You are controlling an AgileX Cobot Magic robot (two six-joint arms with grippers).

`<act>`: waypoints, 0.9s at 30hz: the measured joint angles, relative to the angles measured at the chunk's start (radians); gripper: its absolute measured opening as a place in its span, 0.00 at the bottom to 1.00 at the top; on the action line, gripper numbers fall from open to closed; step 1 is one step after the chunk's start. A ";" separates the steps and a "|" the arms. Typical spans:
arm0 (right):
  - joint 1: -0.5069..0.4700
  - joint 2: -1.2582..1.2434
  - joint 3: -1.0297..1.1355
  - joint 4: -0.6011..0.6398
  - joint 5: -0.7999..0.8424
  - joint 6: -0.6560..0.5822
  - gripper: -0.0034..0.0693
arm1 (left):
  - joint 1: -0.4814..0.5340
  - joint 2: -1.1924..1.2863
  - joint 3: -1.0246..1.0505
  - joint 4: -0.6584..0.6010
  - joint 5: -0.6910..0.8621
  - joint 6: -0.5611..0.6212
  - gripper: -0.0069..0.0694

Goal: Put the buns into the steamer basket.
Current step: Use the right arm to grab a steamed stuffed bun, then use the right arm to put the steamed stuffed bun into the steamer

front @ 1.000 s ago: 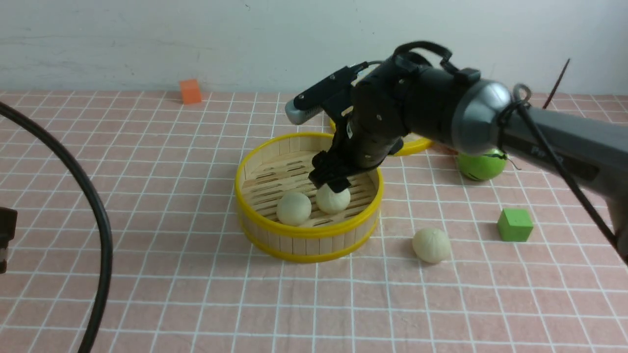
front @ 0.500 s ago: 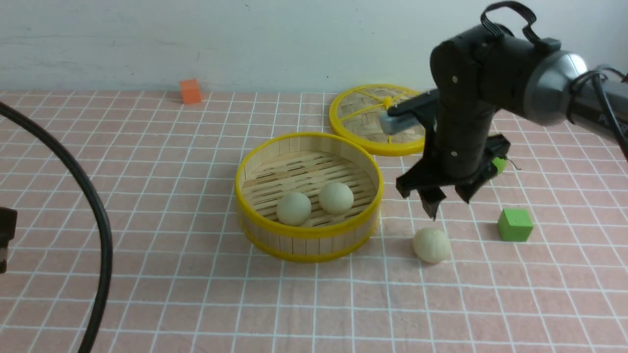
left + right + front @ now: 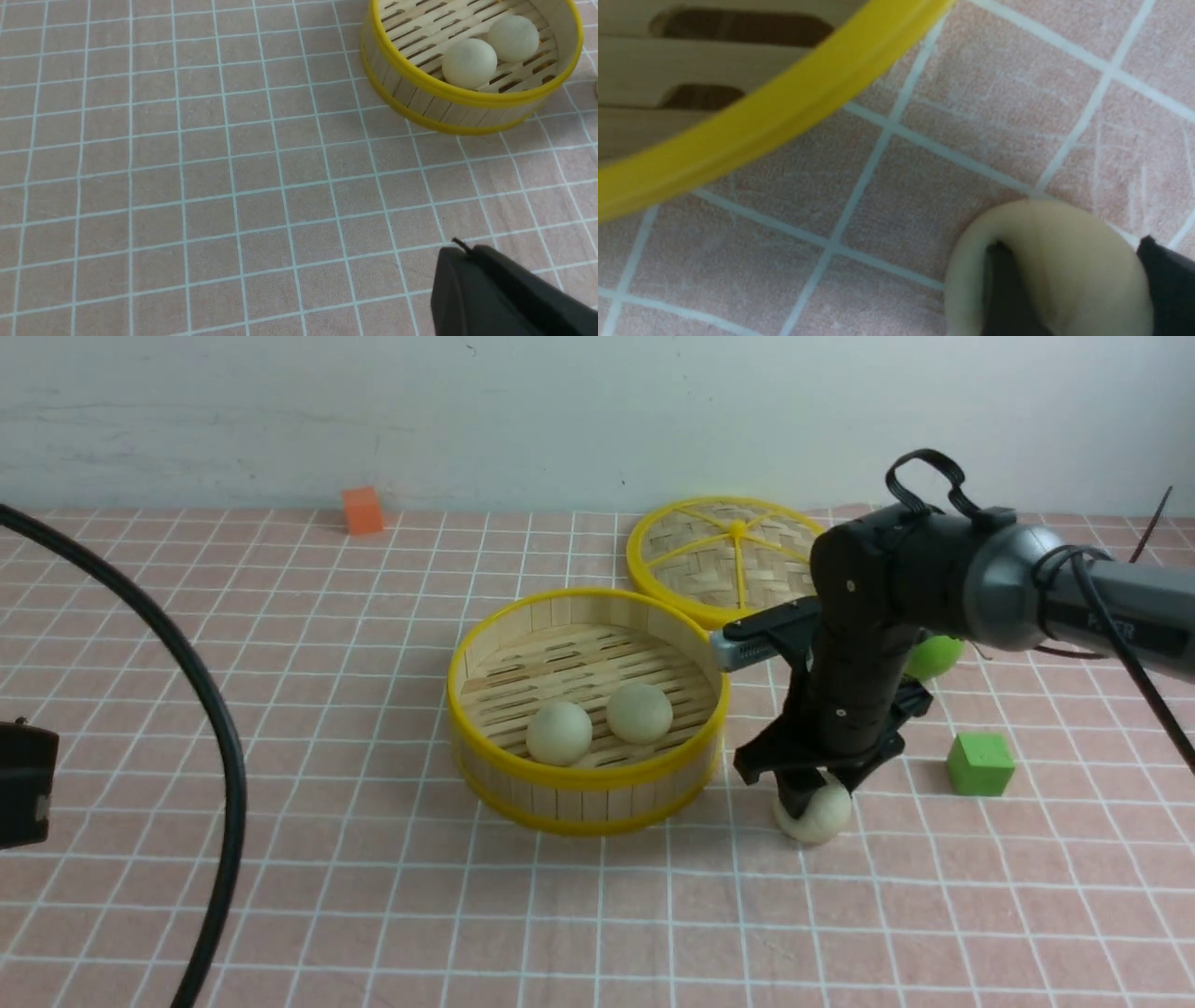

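Note:
The steamer basket [image 3: 583, 782] stands mid-table with two buns inside [image 3: 558, 733] [image 3: 639, 712]. It also shows in the left wrist view [image 3: 420, 88] with both buns [image 3: 468, 63] [image 3: 512, 31]. A third bun [image 3: 817, 817] lies on the cloth just right of the basket. My right gripper [image 3: 814, 793] is lowered onto it, open, with one finger on each side. The right wrist view shows this bun [image 3: 1045, 224] between the dark fingertips of the gripper [image 3: 1073, 242], next to the basket rim [image 3: 784, 107]. My left gripper [image 3: 460, 249] is shut and empty, high over the cloth on the basket's left.
The flat woven lid [image 3: 728, 555] lies behind the basket. A green fruit [image 3: 934, 655] sits partly hidden behind my right arm. A green cube [image 3: 978, 763] is right of the third bun. An orange cube [image 3: 362, 510] is at the far wall. A black cable [image 3: 224, 747] arcs across the left.
My right gripper let go of a bun inside the basket, swung right, and came down around the third bun on the cloth. The left arm shifted slightly.

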 joint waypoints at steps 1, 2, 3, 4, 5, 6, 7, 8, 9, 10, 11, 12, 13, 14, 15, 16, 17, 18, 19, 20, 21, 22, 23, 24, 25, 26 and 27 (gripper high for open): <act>0.000 0.000 -0.001 0.000 0.008 -0.020 0.44 | 0.000 0.000 0.000 -0.001 -0.001 0.000 0.08; 0.000 -0.001 -0.005 -0.002 0.016 -0.031 0.38 | 0.000 0.000 0.000 -0.001 -0.003 0.000 0.08; 0.000 -0.005 -0.010 -0.004 0.025 -0.041 0.30 | 0.000 0.000 0.000 -0.001 -0.004 0.000 0.08; 0.000 -0.008 -0.021 -0.006 0.037 -0.046 0.22 | 0.000 0.000 0.000 -0.001 -0.005 0.000 0.08; 0.000 -0.010 -0.023 -0.006 0.040 -0.048 0.20 | 0.000 0.000 0.000 -0.001 -0.006 0.000 0.08; 0.001 -0.020 -0.054 -0.005 0.070 -0.050 0.09 | 0.000 0.000 0.000 -0.001 -0.007 0.000 0.08; 0.001 -0.020 -0.059 -0.005 0.073 -0.050 0.09 | 0.000 0.000 0.000 -0.001 -0.007 0.000 0.09; 0.006 -0.032 -0.099 -0.009 0.092 -0.054 0.07 | 0.000 0.000 0.000 -0.001 -0.009 0.000 0.09; 0.013 -0.037 -0.132 -0.008 0.098 -0.056 0.07 | 0.000 0.000 0.000 -0.001 -0.012 0.000 0.09; 0.024 -0.043 -0.178 -0.002 0.097 -0.060 0.07 | 0.000 0.000 0.000 -0.001 -0.015 0.000 0.09; 0.026 -0.043 -0.186 -0.002 0.097 -0.060 0.07 | 0.000 0.000 0.000 -0.001 -0.017 0.000 0.09; 0.037 -0.045 -0.217 0.008 0.092 -0.064 0.07 | 0.000 0.000 0.000 -0.001 -0.020 0.000 0.09; 0.059 -0.046 -0.259 0.019 0.075 -0.074 0.07 | 0.000 0.000 0.000 -0.001 -0.026 0.000 0.09; 0.080 -0.046 -0.297 0.024 0.042 -0.082 0.08 | 0.000 0.000 0.000 -0.002 -0.031 0.000 0.09; 0.083 -0.046 -0.302 0.026 0.036 -0.083 0.08 | 0.000 0.000 0.000 -0.002 -0.030 0.000 0.09; 0.116 -0.038 -0.332 0.038 -0.035 -0.092 0.10 | 0.000 0.000 0.000 -0.005 -0.033 0.000 0.09; 0.116 -0.036 -0.332 0.038 -0.035 -0.092 0.10 | 0.000 0.000 0.000 -0.005 -0.033 0.000 0.09; 0.135 -0.022 -0.341 0.038 -0.098 -0.095 0.12 | 0.000 0.000 0.000 -0.009 -0.033 0.000 0.09; 0.144 -0.008 -0.343 0.038 -0.148 -0.095 0.15 | 0.000 0.000 0.000 -0.010 -0.033 0.000 0.09; 0.149 0.009 -0.343 0.038 -0.189 -0.094 0.18 | 0.000 0.000 0.000 -0.012 -0.033 0.000 0.10; 0.150 0.025 -0.343 0.046 -0.218 -0.094 0.21 | 0.000 0.000 0.000 -0.014 -0.033 0.000 0.10; 0.151 0.046 -0.343 0.054 -0.249 -0.091 0.25 | 0.000 0.000 0.000 -0.015 -0.033 0.000 0.10; 0.151 0.063 -0.343 0.061 -0.265 -0.091 0.30 | 0.000 0.000 0.000 -0.015 -0.033 0.000 0.10; 0.150 0.087 -0.343 0.069 -0.290 -0.090 0.36 | 0.000 0.000 0.000 -0.015 -0.033 0.000 0.10; 0.150 0.104 -0.343 0.076 -0.307 -0.090 0.43 | 0.000 0.000 0.000 -0.016 -0.033 0.000 0.10; 0.150 0.112 -0.343 0.080 -0.315 -0.090 0.47 | 0.000 0.000 0.000 -0.016 -0.033 0.000 0.10; 0.150 0.128 -0.343 0.086 -0.323 -0.089 0.56 | 0.000 0.000 0.000 -0.017 -0.033 0.000 0.10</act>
